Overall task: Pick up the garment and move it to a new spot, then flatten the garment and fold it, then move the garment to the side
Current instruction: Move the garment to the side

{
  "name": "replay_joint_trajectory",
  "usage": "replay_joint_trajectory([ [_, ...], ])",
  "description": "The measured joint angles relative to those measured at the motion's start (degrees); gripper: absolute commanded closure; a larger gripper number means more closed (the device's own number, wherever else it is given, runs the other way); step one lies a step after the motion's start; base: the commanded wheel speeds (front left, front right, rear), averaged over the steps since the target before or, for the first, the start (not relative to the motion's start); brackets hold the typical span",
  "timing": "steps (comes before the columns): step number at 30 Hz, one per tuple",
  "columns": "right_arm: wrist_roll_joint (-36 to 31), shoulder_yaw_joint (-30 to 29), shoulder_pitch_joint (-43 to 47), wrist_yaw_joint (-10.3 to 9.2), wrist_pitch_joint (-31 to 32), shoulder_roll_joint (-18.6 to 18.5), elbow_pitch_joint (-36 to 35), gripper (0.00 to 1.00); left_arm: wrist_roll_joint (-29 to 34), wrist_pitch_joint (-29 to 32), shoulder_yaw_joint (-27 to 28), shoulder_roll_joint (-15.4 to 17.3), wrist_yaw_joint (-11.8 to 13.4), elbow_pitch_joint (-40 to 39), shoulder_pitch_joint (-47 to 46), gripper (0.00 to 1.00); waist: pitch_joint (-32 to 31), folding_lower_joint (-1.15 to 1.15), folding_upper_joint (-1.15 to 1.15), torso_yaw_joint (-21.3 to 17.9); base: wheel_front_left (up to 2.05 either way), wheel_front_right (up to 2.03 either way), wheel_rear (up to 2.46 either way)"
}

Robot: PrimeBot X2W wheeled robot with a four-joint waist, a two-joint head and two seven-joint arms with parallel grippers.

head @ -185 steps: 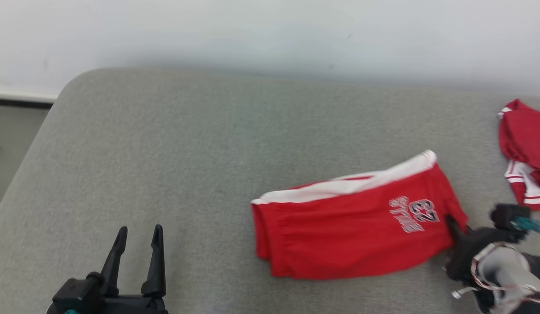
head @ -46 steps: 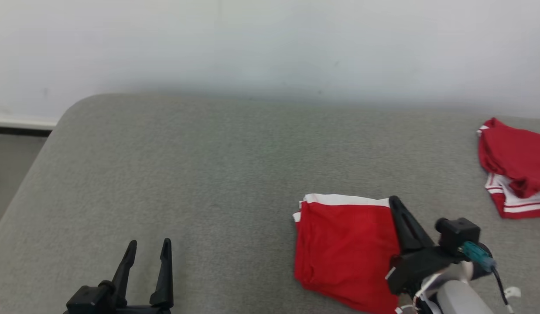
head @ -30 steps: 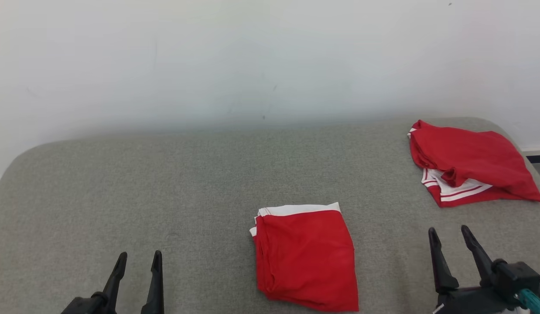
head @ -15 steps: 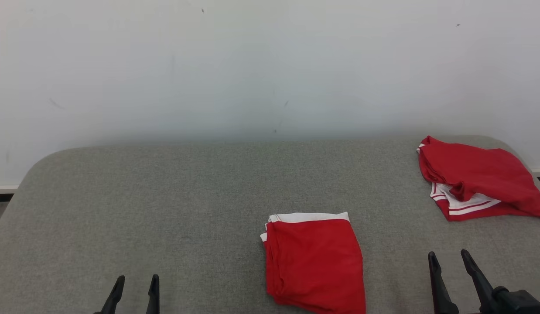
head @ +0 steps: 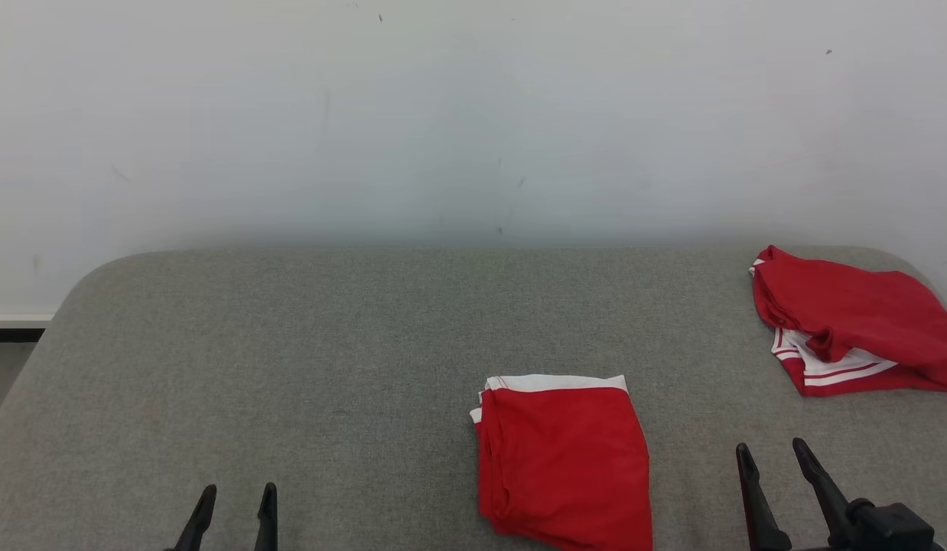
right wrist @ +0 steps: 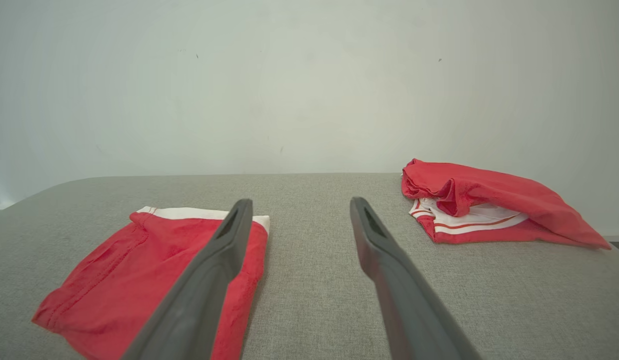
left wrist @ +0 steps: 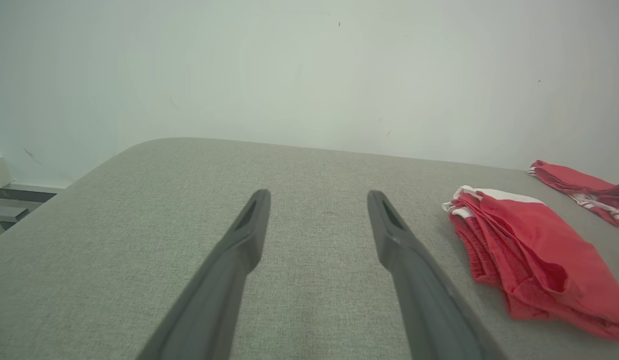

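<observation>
Left gripper (head: 239, 488) and right gripper (head: 770, 445) stand wide and empty either side of the folded garment (head: 563, 459); pinching only its top layer would likely unfold it.

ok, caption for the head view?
Folded red garment between open left gripper and right gripper; crumpled red garment far right.

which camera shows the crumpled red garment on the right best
The right wrist view: the crumpled red garment lies whole and unobstructed there. The head view crops its right edge; the left wrist view catches a thin strip at the frame's edge.
</observation>
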Motion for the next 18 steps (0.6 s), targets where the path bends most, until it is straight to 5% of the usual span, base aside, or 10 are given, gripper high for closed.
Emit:
replay_joint_trajectory([
  [18, 0.02, 1.54, -2.50, 0.00, 0.92, -0.26, 2.53, 0.00, 0.09, -0.01, -0.60, -0.27, -0.12, 0.07, -1.02, 0.00, 0.83, 0.01, 0.01, 0.98, 0.00, 0.00, 0.00],
])
